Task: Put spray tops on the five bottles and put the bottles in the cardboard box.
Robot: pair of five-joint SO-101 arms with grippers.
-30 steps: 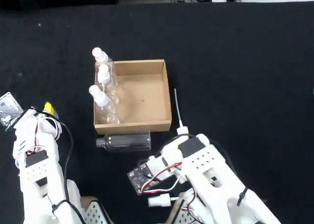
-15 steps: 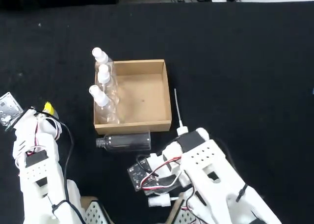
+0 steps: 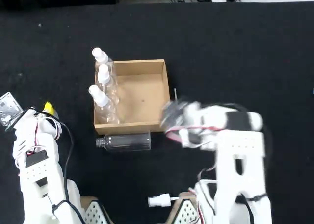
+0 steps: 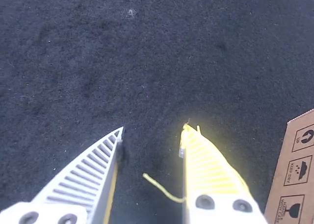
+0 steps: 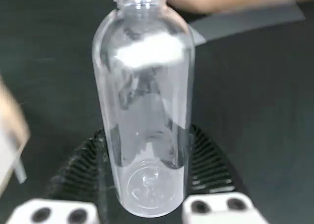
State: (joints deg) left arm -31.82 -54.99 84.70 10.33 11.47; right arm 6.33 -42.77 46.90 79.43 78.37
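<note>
In the right wrist view a clear, uncapped bottle (image 5: 144, 111) is clamped between my right gripper's (image 5: 147, 157) dark fingers (image 5: 212, 166), neck pointing away. From above, that gripper (image 3: 171, 114) is a blur at the near right corner of the cardboard box (image 3: 164, 94). Three bottles with white spray tops (image 3: 103, 94) stand along the box's left wall. Another uncapped bottle (image 3: 123, 141) lies on the table just in front of the box. My left gripper (image 4: 154, 130) stands open over bare black cloth, left of the box (image 4: 297, 175).
A loose white spray top (image 3: 159, 200) lies near the front edge between the arm bases. The thin tube of another spray top (image 3: 175, 93) shows beside the box's right wall. The table's far and right parts are bare black cloth (image 3: 245, 47).
My right arm has swung from near the table's front edge up toward the box's near right corner, carrying the bottle. The left arm has not moved.
</note>
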